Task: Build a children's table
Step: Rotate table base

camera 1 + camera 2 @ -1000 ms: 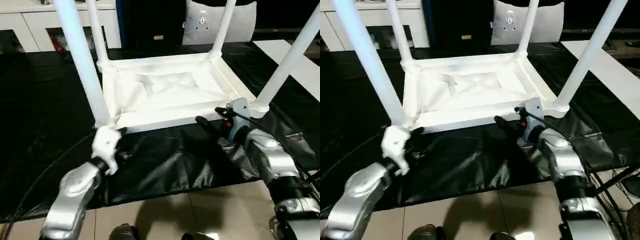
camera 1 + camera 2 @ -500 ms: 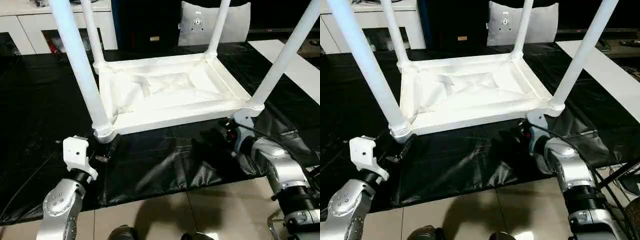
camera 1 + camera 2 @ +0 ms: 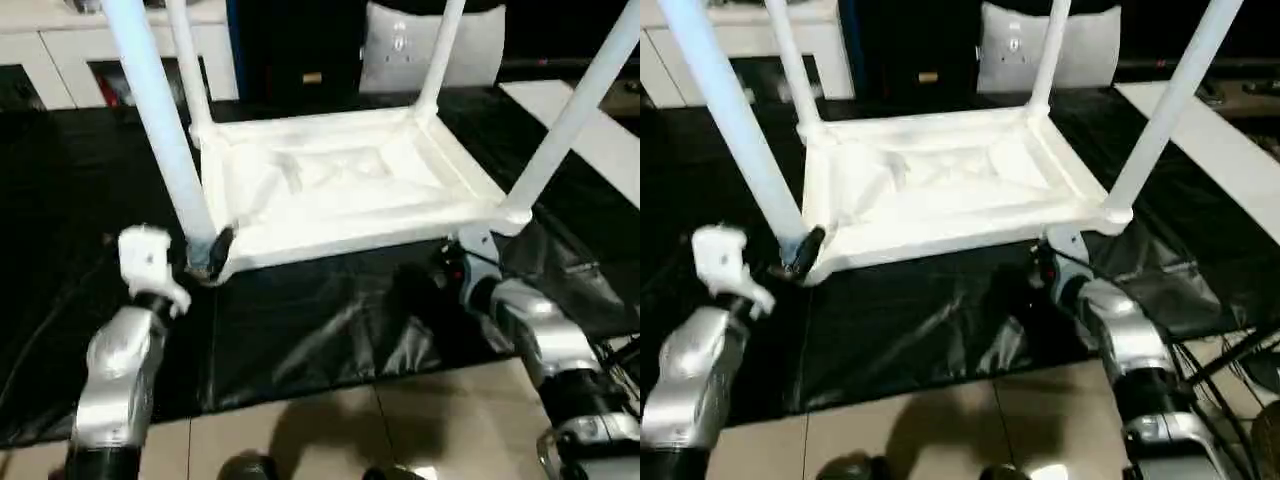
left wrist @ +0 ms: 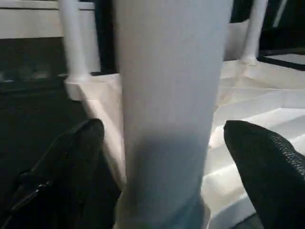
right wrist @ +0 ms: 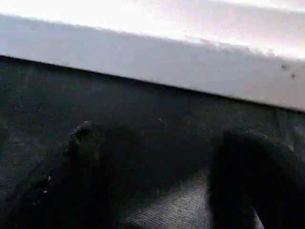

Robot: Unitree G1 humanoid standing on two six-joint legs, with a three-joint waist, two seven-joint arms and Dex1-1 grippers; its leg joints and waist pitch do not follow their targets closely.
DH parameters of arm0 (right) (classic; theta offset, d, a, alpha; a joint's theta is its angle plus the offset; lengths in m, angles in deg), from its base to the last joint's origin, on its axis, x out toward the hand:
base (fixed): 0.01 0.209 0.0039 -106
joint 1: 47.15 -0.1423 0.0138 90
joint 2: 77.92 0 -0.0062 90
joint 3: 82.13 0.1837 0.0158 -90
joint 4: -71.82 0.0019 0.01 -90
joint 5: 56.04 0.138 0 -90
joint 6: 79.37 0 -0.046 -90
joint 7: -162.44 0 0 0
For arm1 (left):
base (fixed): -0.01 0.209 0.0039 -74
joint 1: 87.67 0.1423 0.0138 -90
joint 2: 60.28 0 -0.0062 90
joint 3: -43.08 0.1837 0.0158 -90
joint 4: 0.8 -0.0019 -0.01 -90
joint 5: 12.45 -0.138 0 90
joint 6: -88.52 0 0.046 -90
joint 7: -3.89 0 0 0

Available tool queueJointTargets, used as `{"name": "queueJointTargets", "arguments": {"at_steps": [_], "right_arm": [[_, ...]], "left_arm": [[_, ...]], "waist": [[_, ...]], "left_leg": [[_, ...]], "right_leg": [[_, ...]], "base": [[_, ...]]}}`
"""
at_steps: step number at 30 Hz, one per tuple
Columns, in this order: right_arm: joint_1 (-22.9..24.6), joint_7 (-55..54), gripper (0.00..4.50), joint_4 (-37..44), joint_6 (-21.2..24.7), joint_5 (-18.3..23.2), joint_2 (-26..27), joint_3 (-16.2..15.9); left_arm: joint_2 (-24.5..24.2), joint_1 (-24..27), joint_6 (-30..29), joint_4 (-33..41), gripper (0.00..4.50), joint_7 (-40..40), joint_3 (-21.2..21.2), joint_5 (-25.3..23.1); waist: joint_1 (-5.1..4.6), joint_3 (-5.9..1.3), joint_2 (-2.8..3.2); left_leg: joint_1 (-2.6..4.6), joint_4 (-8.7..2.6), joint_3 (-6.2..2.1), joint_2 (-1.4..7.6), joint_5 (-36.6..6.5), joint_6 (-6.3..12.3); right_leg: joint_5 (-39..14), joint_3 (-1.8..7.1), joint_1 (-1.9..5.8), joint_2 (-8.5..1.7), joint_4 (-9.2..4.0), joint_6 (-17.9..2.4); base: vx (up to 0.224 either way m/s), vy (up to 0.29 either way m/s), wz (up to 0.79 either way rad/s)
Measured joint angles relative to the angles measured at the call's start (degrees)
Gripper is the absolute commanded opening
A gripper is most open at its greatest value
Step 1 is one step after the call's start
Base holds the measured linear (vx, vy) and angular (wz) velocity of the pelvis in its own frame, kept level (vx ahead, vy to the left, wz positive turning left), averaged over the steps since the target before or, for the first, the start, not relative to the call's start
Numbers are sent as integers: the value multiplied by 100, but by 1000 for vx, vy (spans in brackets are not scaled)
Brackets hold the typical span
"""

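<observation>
The children's table [image 3: 340,180] lies upside down on a black sheet [image 3: 300,330], its four white legs pointing up. My left gripper [image 3: 205,255] is open at the base of the near-left leg [image 3: 160,130]. In the left wrist view that leg [image 4: 167,119] stands between the two black fingers [image 4: 71,157], with a gap on each side. My right gripper [image 3: 425,290] hangs low over the sheet just in front of the near-right corner. It is open, with nothing between its fingers [image 5: 86,157], and the table's white edge [image 5: 152,62] is ahead of it.
A white cabinet [image 3: 60,40] stands at the back left and a grey cushion [image 3: 430,45] at the back middle. A white board [image 3: 590,120] lies at the far right. Tiled floor [image 3: 330,440] begins at the sheet's near edge.
My left gripper moved left from in front of the table's near-left corner, then came up with its fingers spread around the near-left leg's base. My right gripper has drawn back a little from the table's edge.
</observation>
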Motion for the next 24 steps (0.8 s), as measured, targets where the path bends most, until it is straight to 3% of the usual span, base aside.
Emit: {"name": "queueJointTargets", "arguments": {"at_steps": [6, 8, 13, 17, 24], "right_arm": [[-479, -481, 450, -660, -129, -62, 173, 161], [-594, -621, 450, -896, -205, -81, 193, 208], [-888, -766, 450, -1332, -336, -103, 250, 300], [-1046, -760, 450, -1583, -509, -157, 276, 315], [-1234, -552, 450, -1789, -634, -171, 524, 234]], "left_arm": [[-132, -867, -134, -660, 445, -647, 96, 165], [-138, -1031, -240, -763, 445, -929, 92, 361], [-297, -1155, -539, -816, 445, -1974, 224, 781], [-389, -1085, -989, -406, 445, -2931, 601, 1147], [-341, -951, -1187, 114, 445, -3271, 1215, 1110]], "waist": [[14, -1, 3], [59, -2, 3], [155, -1, 4], [182, -1, 3], [37, 0, 2]], "left_leg": [[-2, -3, 1, 0, 1, -3], [-3, -2, 2, 0, 1, -3], [-8, -1, 8, -2, 1, -2], [-8, 0, 14, -2, 1, -3], [-2, -6, 17, 1, 2, -4]], "right_leg": [[21, 0, -6, 0, 4, -34], [21, 0, -5, -2, 3, -34], [21, 2, -7, -5, 2, -35], [21, 5, -9, -7, 4, -35], [22, 8, -18, -6, 13, -36]], "base": [[0, 0, 0], [0, 0, 0], [0, 0, 0], [0, 0, 0], [0, 0, 0]]}}
